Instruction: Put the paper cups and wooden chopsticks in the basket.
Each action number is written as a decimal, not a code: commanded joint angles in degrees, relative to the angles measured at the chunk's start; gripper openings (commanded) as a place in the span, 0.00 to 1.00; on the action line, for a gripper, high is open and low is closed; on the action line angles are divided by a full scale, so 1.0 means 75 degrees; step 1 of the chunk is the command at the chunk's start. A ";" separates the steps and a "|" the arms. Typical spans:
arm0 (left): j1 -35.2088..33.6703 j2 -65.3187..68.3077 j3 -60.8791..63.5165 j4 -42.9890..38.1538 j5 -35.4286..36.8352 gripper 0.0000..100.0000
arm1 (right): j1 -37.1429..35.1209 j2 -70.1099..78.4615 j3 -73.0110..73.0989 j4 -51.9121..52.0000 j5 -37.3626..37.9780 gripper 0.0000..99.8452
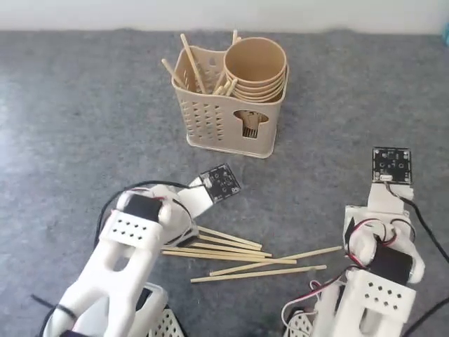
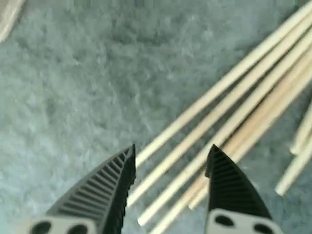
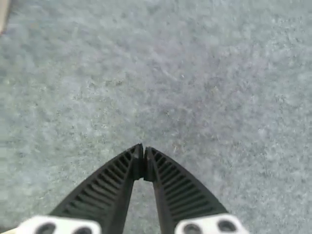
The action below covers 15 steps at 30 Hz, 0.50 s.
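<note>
The grey carpeted table surface (image 1: 84,105) runs past the frame on all sides except the far edge. The left arm (image 1: 130,253) and the right arm (image 1: 382,267) stand at the near edge, and the frame cuts off both bases. The perforated beige basket (image 1: 224,123) stands upright at the far centre, well apart from both arms. A nested stack of paper cups (image 1: 256,63) sits in the basket's right half. The basket wall hides the lower part of the stack, so the cup count cannot be told. Several wooden chopsticks (image 1: 193,67) lean in the left half with their lower ends hidden. A loose bundle of chopsticks (image 1: 238,256) lies flat on the carpet between the 2 arms. The left arm covers the bundle's left ends in the high view, and overlap makes the count hard to read. The left gripper (image 2: 173,151) is low over those ends with its fingers apart. 2 or more sticks run between the fingers, and contact cannot be told. The right gripper (image 3: 144,148) is over bare carpet, its fingers pressed together on nothing.
</note>
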 commanded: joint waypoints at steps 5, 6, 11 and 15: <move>0.0047 0.0023 0.0768 -0.0961 -0.0305 0.22 | 0.0088 -0.0158 -0.0012 -0.0240 0.0105 0.01; 0.0023 0.0023 0.0838 -0.1102 -0.0305 0.22 | 0.0088 -0.0158 -0.0012 -0.0240 0.0105 0.01; 0.0094 0.0023 0.1061 -0.1465 -0.0270 0.22 | -0.0029 -0.0158 -0.0035 -0.0240 -0.0129 0.01; 0.0680 0.0035 0.1401 -0.1829 -0.0246 0.06 | -0.0076 -0.0158 -0.0035 -0.0182 -0.0152 0.01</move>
